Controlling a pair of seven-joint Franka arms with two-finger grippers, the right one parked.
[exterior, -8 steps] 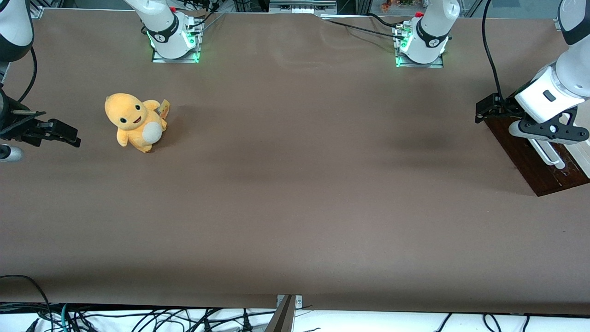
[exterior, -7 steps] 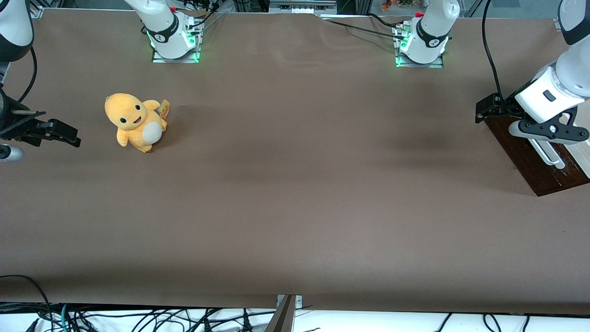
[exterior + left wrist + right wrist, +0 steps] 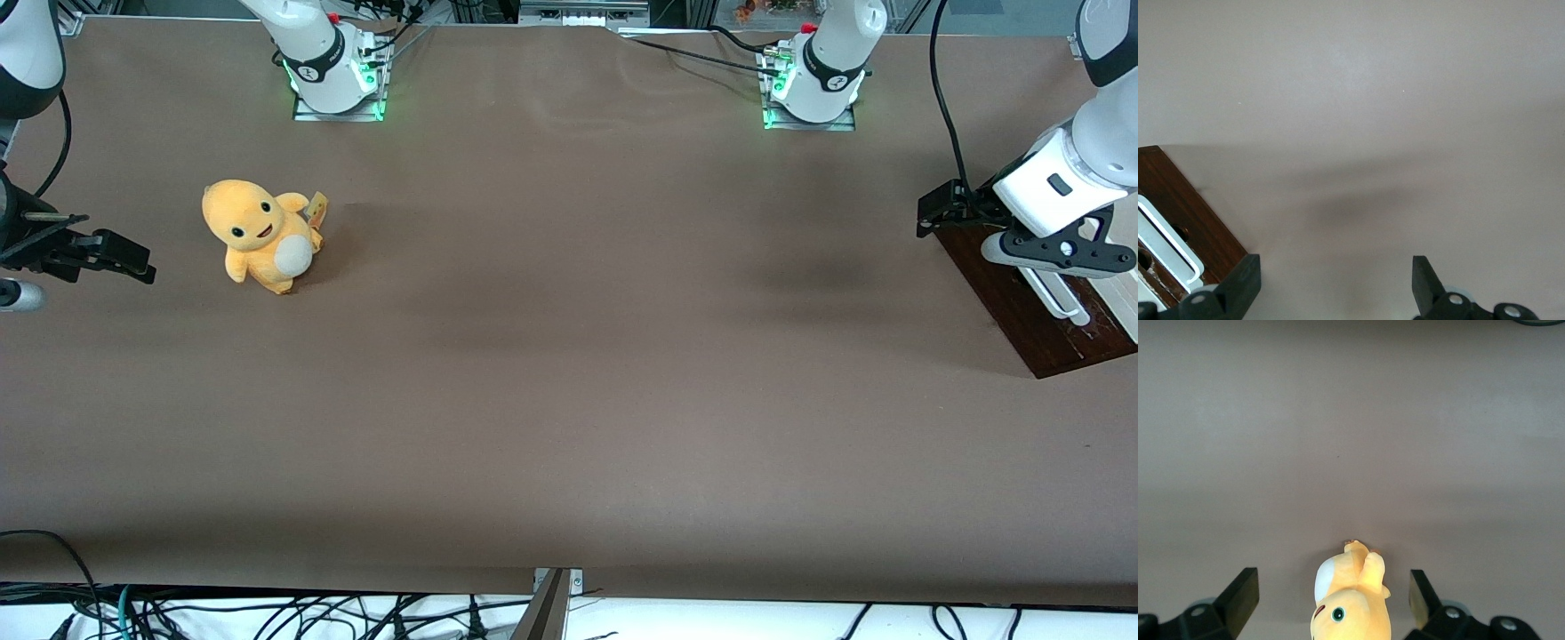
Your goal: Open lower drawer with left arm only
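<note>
You see only part of the lower drawer point(image 3: 1031, 311), cut off at the working arm's end of the table point(image 3: 569, 400), its white handle point(image 3: 1053, 298) half hidden under the left arm point(image 3: 1080, 169). The wrist view alone shows the gripper point(image 3: 1335, 283) spread wide over bare table beside the drawer's corner. Nothing has shifted since earlier. The plush toy point(image 3: 258, 236) sits toward the parked arm's end.

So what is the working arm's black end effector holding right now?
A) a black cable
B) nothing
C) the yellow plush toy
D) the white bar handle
B: in the left wrist view the black two-finger end effector has its fingers spread with only bare brown table between them, and the long white bar handle of the dark brown wooden drawer sits beside it.
</note>
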